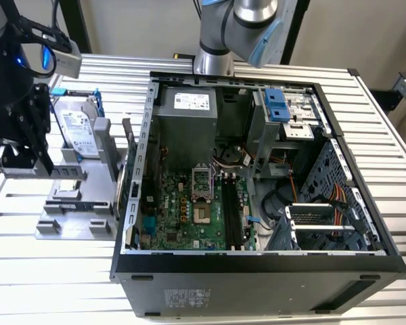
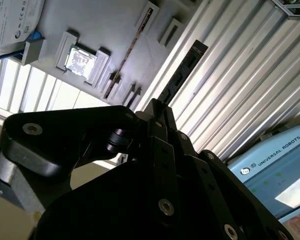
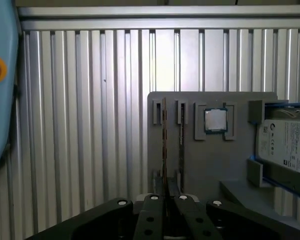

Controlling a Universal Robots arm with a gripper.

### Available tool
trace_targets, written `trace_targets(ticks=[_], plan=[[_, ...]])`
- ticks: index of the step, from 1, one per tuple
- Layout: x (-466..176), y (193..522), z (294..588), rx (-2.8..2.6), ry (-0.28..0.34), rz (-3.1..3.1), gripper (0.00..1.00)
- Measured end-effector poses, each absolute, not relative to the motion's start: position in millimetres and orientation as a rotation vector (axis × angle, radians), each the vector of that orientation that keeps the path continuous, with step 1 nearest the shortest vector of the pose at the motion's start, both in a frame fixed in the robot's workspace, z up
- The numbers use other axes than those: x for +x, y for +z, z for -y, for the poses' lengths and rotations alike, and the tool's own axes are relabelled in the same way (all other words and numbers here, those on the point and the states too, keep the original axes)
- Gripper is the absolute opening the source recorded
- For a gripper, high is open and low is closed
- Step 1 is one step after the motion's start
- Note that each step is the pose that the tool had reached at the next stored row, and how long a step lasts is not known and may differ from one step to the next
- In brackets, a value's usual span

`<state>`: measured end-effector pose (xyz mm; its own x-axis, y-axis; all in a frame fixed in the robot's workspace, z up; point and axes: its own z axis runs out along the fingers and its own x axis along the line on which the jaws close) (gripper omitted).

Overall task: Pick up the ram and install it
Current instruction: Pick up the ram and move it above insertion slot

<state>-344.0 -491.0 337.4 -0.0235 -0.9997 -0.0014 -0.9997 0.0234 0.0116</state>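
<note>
In the exterior view the gripper [image 1: 46, 162] hangs above the grey holder [image 1: 74, 217], well apart from the open computer case [image 1: 257, 284]. Its memory slots [image 1: 231, 213] look empty, so installing is left. In the second wrist view the fingers [image 2: 162, 135] pinch narrow on the ram [image 2: 182, 70], apparently lifted clear. In the first wrist view the hard drive [image 3: 285, 145] carries a white printed label.

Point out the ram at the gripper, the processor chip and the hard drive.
ram [image 2: 182, 70]: second wrist view, middle of board.
processor chip [image 3: 216, 120]: first wrist view, silver lid's centre.
hard drive [image 1: 78, 132]: exterior view, white label.
</note>
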Motion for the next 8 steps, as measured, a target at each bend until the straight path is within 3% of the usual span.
trace_targets(ticks=[8], plan=[[-344.0,343.9,491.0,2.19,-0.015,2.242,0.0]])
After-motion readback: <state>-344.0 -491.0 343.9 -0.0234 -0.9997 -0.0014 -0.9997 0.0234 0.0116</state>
